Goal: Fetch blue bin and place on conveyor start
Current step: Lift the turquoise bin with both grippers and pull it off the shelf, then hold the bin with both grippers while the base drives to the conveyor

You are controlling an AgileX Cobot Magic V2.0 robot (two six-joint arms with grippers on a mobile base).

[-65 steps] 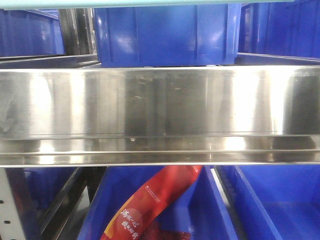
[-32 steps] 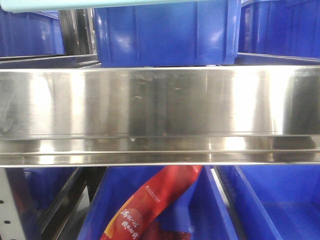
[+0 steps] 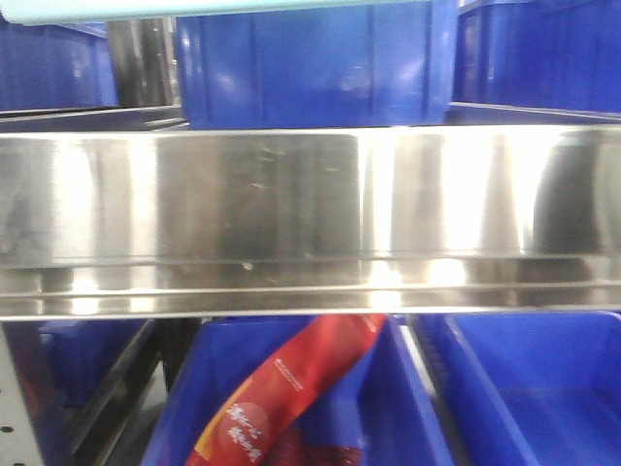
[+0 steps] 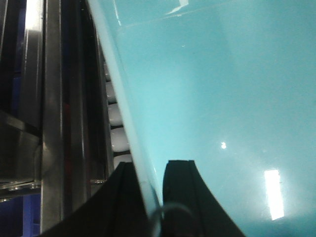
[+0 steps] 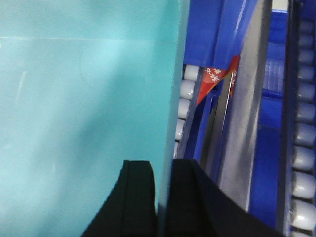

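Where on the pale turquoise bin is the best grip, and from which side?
Grip the blue bin by its two opposite thin walls, coming in over the rim so one finger sits inside and one outside. The left end effector and right end effector straddle them this way.

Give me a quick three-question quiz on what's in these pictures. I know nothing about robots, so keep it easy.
1. True or false: the left arm's fingers and the right arm's fingers each straddle a wall of the blue bin, one finger on either side.
2. In the front view, what lies in the dark blue bin below the shelf rail? A) a red packet B) a green bottle C) a white cup
3. Fill in: the shelf rail across the front view is made of shiny ____.

Key: 1 true; 2 A; 3 steel.
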